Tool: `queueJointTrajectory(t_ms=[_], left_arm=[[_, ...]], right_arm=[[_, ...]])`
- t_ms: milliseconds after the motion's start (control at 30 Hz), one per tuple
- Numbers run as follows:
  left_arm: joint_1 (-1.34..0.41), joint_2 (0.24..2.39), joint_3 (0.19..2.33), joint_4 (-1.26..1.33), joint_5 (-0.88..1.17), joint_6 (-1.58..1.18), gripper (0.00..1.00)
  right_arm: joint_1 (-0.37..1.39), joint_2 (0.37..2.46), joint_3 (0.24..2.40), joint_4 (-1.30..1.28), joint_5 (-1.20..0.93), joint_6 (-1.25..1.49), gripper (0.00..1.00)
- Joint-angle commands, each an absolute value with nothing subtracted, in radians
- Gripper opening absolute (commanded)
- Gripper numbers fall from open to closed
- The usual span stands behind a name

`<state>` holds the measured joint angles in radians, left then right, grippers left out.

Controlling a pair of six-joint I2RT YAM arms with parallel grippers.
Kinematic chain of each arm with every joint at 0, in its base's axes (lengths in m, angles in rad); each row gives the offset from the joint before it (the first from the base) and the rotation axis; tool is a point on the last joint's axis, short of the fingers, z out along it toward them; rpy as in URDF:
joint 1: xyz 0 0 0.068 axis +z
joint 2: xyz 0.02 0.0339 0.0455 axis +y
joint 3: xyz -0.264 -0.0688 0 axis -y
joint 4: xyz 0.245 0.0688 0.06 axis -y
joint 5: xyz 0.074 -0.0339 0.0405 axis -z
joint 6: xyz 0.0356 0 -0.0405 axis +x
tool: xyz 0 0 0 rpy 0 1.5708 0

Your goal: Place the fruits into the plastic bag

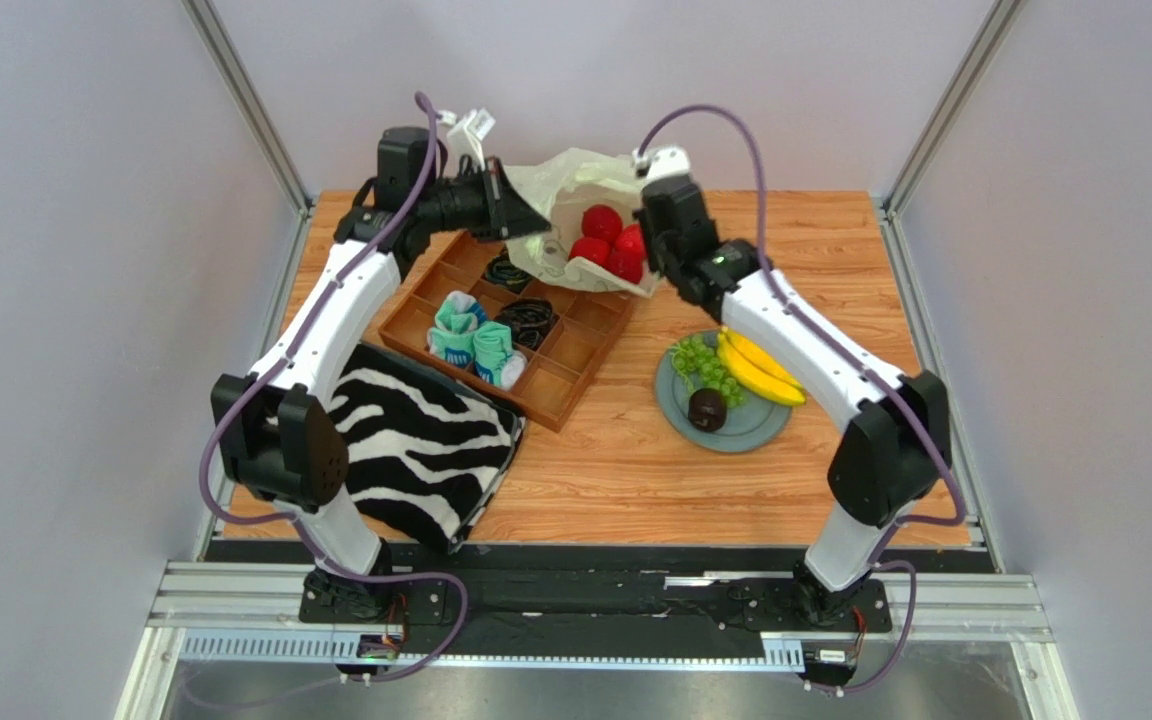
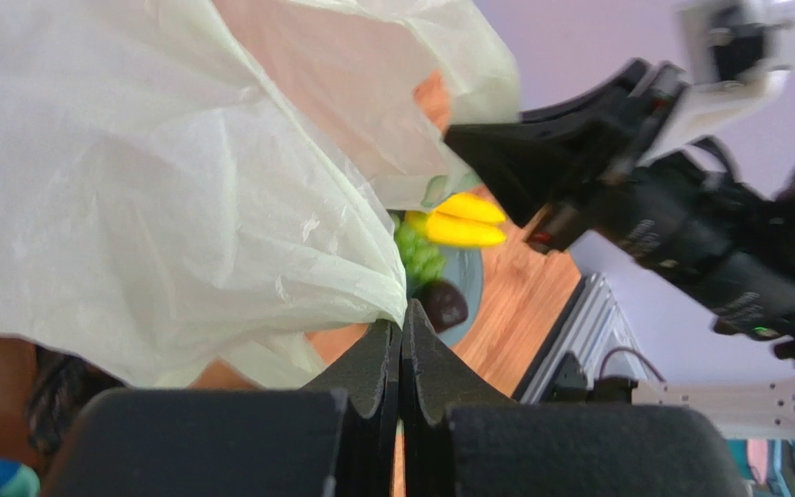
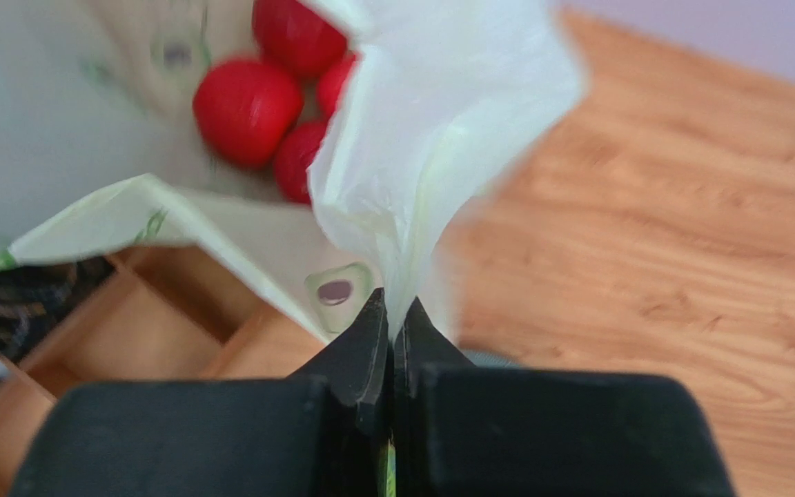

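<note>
The pale plastic bag (image 1: 575, 188) hangs open at the back of the table, held between both grippers. Several red round fruits (image 1: 609, 243) lie inside it, also seen in the right wrist view (image 3: 246, 104). My left gripper (image 1: 534, 225) is shut on the bag's left edge (image 2: 215, 207). My right gripper (image 1: 651, 225) is shut on the bag's right edge (image 3: 422, 135). On a grey plate (image 1: 755, 428) to the right lie yellow bananas (image 1: 760, 369), a green grape bunch (image 1: 702, 365) and a dark purple-brown fruit (image 1: 707, 408).
A wooden divider tray (image 1: 567, 383) under the bag holds teal-and-white rolled socks (image 1: 474, 342) and dark coiled items (image 1: 527, 318). A zebra-striped cloth (image 1: 409, 443) lies at front left. Side walls stand close on both sides.
</note>
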<state>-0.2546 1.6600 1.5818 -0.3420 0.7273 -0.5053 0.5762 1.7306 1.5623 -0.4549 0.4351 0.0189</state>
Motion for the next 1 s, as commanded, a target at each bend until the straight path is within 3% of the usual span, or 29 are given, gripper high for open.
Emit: queueJointTrajectory(t_ms=[0,100,233,600,767,800,867,900,933,967], left_arm=[[-0.253,1.733,1.898,-0.400,0.732,-0.546,0.00],[-0.253,1.816,2.093,-0.483,0.721,-0.534,0.00],[-0.253,1.882,2.187,-0.535,0.713,-0.512,0.00],[-0.262,1.922,1.942,-0.548,0.752,-0.344,0.00],[-0.275,1.870,1.830,-0.505,0.744,-0.316,0.00],[-0.278,1.849,1.813,-0.496,0.741,-0.319,0.00],[-0.281,1.826,1.766,-0.471,0.735,-0.327,0.00],[-0.285,1.803,1.750,-0.465,0.733,-0.330,0.00],[-0.287,1.790,1.724,-0.460,0.727,-0.328,0.00],[-0.287,1.766,1.714,-0.459,0.723,-0.328,0.00]], right_arm=[[0.497,1.601,1.758,-0.442,0.453,-0.037,0.00],[0.457,1.612,1.854,-0.466,0.436,-0.043,0.00],[0.423,1.617,1.875,-0.486,0.413,-0.040,0.00],[0.357,1.611,1.639,-0.431,0.371,-0.006,0.00],[0.357,1.598,1.650,-0.460,0.368,0.032,0.02],[0.357,1.597,1.657,-0.471,0.364,0.040,0.06],[0.359,1.583,1.667,-0.500,0.348,0.054,0.26],[0.359,1.574,1.666,-0.506,0.325,0.060,0.38],[0.359,1.550,1.660,-0.518,0.315,0.064,0.61],[0.360,1.531,1.655,-0.525,0.287,0.077,0.69]])
